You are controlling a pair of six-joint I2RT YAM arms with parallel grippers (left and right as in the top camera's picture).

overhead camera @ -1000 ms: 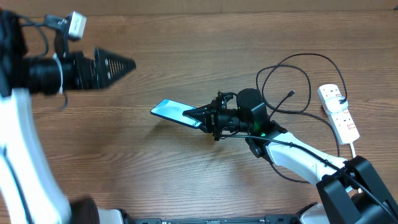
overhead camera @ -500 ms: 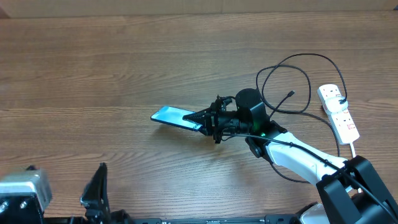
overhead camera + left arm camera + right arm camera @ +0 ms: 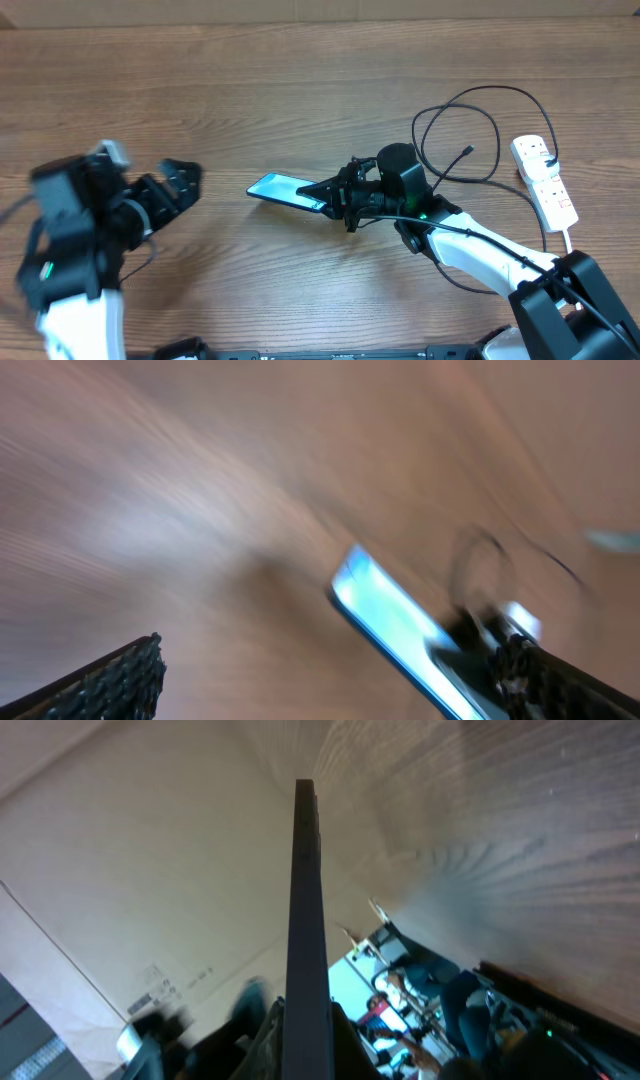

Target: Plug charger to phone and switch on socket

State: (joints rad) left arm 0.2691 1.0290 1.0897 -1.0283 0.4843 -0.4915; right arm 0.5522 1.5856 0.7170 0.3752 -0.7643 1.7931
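The phone (image 3: 278, 187) is gripped at its 3 o'clock end by the right end effector (image 3: 322, 190); the left end effector (image 3: 184, 181), at 9 o'clock, is spread wide.

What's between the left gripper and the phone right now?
Only bare table: in the overhead view, nothing sits on the wood between the left gripper and the phone.

Wooden table (image 3: 300, 80), brown grain running left to right. Socket (image 3: 545, 178) lay flat near the right edge, white cord (image 3: 567, 237) trailing frontward. Charger (image 3: 478, 100) lay looped just left of it, one end reaching the strip, connector (image 3: 468, 152) loose on the wood.
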